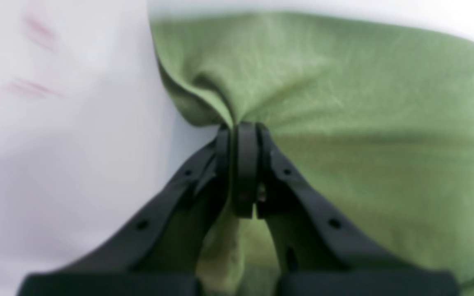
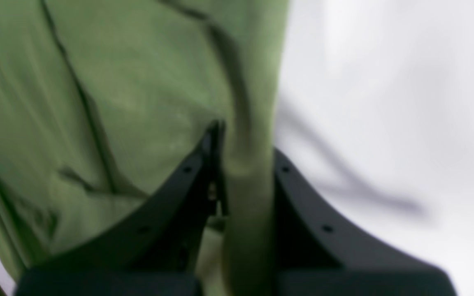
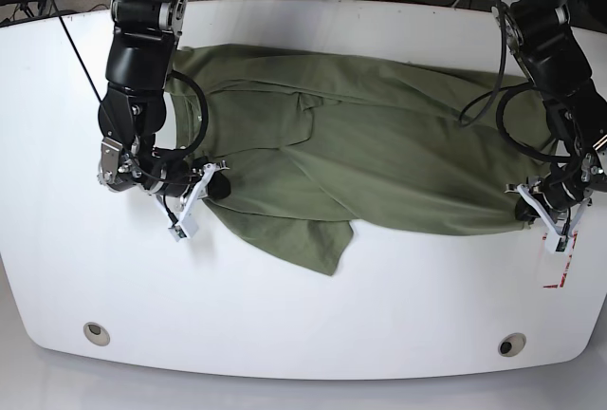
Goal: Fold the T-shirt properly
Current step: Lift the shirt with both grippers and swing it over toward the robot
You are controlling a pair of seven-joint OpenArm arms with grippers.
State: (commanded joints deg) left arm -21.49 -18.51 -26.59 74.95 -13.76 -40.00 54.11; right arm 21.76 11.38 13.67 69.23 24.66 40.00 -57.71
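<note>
A white counter (image 3: pixel 303 325) carries the olive-green T-shirt (image 3: pixel 379 163), spread wide across it with 1 lengthwise fold apparently laid and a sleeve trailing toward the front; further folds look still to come. The left tool (image 1: pixel 245 127) is clamped on the cloth's edge, and the right tool (image 2: pixel 243 142) pinches a bunched ridge of fabric.

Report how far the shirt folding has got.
Done: the T-shirt lies spread across the table, one sleeve hanging out at the near edge. In hand: the left gripper and right gripper each pinch an end. Left: no tidy fold visible yet.
</note>
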